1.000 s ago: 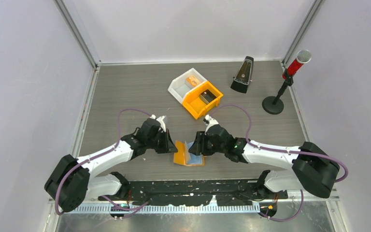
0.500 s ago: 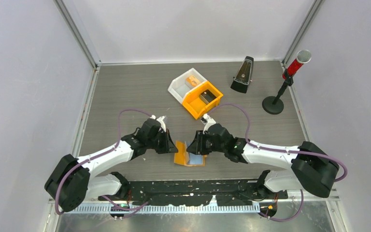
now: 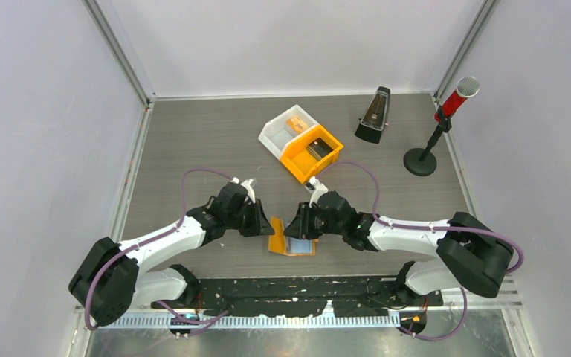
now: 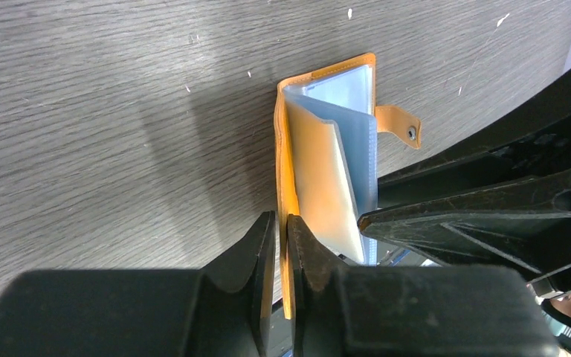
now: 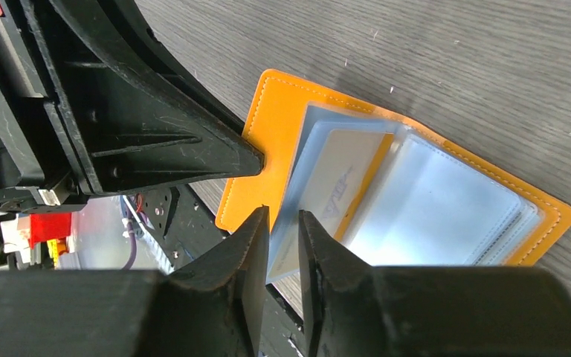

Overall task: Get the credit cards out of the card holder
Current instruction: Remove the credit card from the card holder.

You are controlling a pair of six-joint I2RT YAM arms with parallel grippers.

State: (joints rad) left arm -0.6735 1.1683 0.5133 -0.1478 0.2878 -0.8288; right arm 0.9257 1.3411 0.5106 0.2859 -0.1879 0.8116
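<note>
The right tool has slid left over the card holder, its jaws narrowing.

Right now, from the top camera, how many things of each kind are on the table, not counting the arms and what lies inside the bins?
Card holder: 1
Bins: 2 (white bin, orange bin)
Metronome: 1
Microphone on a stand: 1
Total: 5
</note>
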